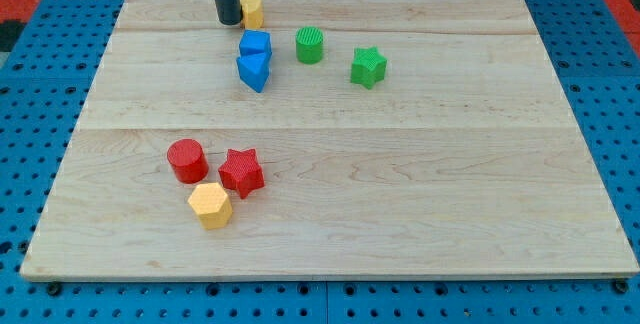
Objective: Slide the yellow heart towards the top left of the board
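Yellow heart (252,10) at board's top, touching my clawless tip (229,21) on its left

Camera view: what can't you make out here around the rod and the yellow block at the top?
- yellow heart: my tip and the rod cover its left part, so its heart shape cannot be confirmed.
- Contact between my tip and that block: they overlap in the camera view; touching or apart cannot be told.
- Rod: cut off by the view's top edge; the arm is out of frame.
- Upper blue block: exact shape unclear, it runs into the blue one below.
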Controlling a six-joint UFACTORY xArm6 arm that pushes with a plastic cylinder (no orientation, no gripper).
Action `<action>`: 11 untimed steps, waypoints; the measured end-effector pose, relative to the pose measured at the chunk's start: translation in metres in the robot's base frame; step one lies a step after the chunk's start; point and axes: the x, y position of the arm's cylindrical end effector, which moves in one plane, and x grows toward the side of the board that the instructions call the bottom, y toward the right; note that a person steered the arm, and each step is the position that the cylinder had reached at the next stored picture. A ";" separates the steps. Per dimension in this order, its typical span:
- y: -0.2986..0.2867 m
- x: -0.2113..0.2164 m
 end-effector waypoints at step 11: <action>-0.015 -0.061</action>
